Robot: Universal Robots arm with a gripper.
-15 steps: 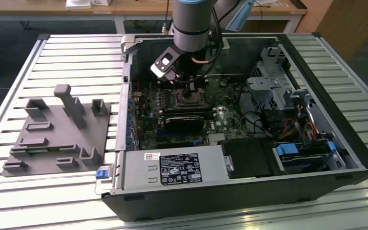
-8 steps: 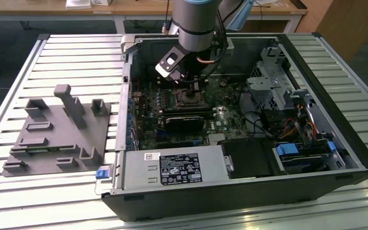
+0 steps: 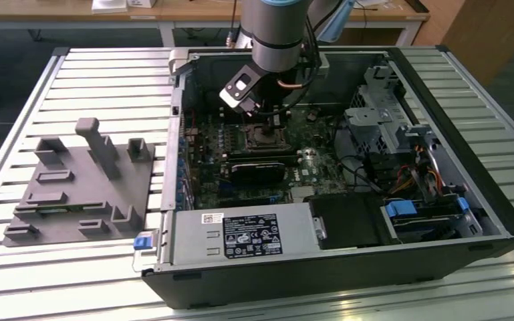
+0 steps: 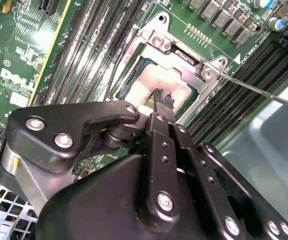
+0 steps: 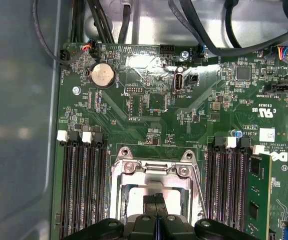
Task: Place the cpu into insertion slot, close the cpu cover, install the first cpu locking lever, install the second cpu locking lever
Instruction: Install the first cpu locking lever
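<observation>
Black gripper (image 4: 163, 99), fingers pressed together, tips at dull silvery square cpu (image 4: 151, 80); thin silvery windowed cpu cover (image 4: 180, 57) frames it.

Exterior view: fixture block (image 3: 78, 190) left; open case (image 3: 328, 274) centre-right; insertion slot (image 3: 264, 138) upper-centre inside case; gripper (image 3: 273, 123) right over it.
</observation>
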